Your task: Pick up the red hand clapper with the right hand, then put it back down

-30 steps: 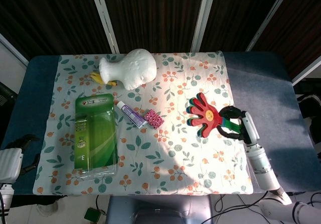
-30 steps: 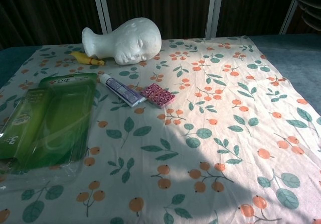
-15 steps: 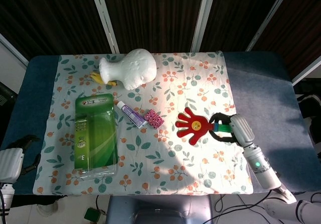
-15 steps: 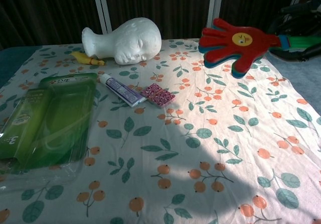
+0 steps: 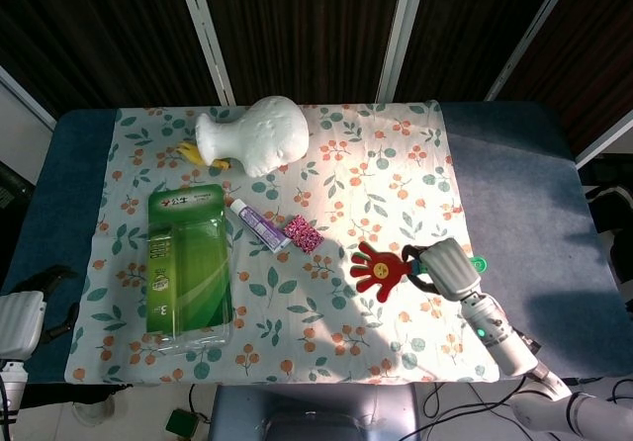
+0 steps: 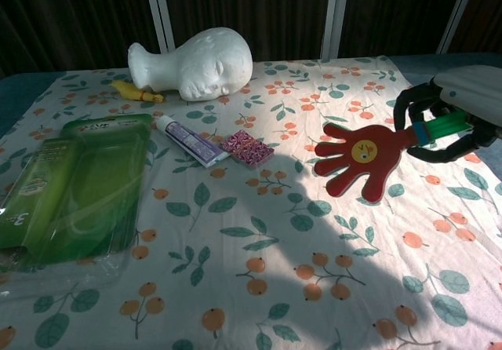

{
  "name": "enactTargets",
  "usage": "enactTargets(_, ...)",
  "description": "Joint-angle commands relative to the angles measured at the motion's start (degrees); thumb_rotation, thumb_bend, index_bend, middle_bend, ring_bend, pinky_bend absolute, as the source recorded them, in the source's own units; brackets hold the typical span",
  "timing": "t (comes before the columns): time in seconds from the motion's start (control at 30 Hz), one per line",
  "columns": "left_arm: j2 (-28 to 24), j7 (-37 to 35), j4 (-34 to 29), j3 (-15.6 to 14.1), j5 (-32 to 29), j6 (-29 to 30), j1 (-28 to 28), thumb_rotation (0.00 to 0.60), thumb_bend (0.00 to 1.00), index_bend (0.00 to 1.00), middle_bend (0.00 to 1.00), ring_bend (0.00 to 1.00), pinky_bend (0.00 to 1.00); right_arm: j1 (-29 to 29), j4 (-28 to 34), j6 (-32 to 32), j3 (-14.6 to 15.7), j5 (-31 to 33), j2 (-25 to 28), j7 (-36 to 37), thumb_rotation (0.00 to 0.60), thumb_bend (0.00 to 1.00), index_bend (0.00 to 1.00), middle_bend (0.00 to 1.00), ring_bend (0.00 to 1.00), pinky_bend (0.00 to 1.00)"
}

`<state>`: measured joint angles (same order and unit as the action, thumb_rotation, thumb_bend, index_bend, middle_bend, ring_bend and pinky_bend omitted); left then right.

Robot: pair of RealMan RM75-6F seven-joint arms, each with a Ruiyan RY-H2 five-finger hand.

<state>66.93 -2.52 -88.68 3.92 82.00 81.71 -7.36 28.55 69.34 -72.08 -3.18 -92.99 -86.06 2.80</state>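
Note:
The red hand clapper is a flat red hand with a yellow smiley face and a green handle. My right hand grips that green handle at the right side of the floral cloth, with dark fingers wrapped around it. The clapper lies low and nearly flat over the cloth; whether it touches I cannot tell. The red palm points left toward the pink packet. My left hand stays at the table's lower left edge in the head view, fingers apart, holding nothing.
A white foam head lies at the back of the floral cloth. A green plastic pack, a toothpaste tube, a pink packet and a yellow item sit left of centre.
My right hand has carried the clapper down and toward the front of the cloth, from raised high to low over the cloth. The left hand has not moved.

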Motion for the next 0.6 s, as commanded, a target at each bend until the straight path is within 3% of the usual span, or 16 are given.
enactTargets(0.03,0.0,0.0,0.0,0.0,0.0,0.0,0.0,0.600,0.41,0.32,0.23,0.27,0.36,0.0,-1.8,-1.3,0.4,-0.9,-1.4,3.0,0.600,0.70,0.81,0.78,0.93,0.94)
enactTargets(0.17,0.1,0.2,-0.1,-0.1,0.2,0.0,0.0,0.600,0.41,0.32,0.23,0.27,0.36,-0.4,-9.7,-7.0,-0.2,-2.5,-6.8,13.3,0.600,0.70,0.81,0.78,0.92,0.93)
enactTargets(0.27,0.0,0.3,-0.1,-0.1,0.2,0.0,0.0,0.600,0.41,0.32,0.23,0.27,0.36,-0.1,-15.3,-6.6,0.8,-2.9,-9.2,17.1,0.600,0.68,0.79,0.76,0.81,0.83)
enactTargets(0.33,0.0,0.2,-0.1,-0.1,0.2,0.1,0.0,0.600,0.41,0.32,0.23,0.27,0.36,0.2,-17.8,-5.5,1.5,-3.0,-9.9,17.5,0.600,0.57,0.68,0.66,0.67,0.71)
enactTargets(0.4,0.0,0.2,0.0,-0.1,0.2,0.1,0.0,0.600,0.41,0.32,0.23,0.27,0.36,0.2,-18.8,-4.4,2.0,-2.8,-10.1,17.1,0.600,0.35,0.50,0.50,0.47,0.52)
enactTargets(0.5,0.0,0.2,0.0,-0.1,0.2,0.1,0.0,0.600,0.41,0.32,0.23,0.27,0.36,0.2,-18.1,-2.1,2.3,-1.7,-9.6,16.0,0.600,0.15,0.27,0.31,0.23,0.27)
enactTargets(0.6,0.0,0.3,-0.1,-0.1,0.2,0.1,0.0,0.600,0.41,0.32,0.23,0.27,0.36,0.3,-16.5,0.0,2.5,-0.7,-8.5,14.6,0.600,0.09,0.14,0.17,0.07,0.10)
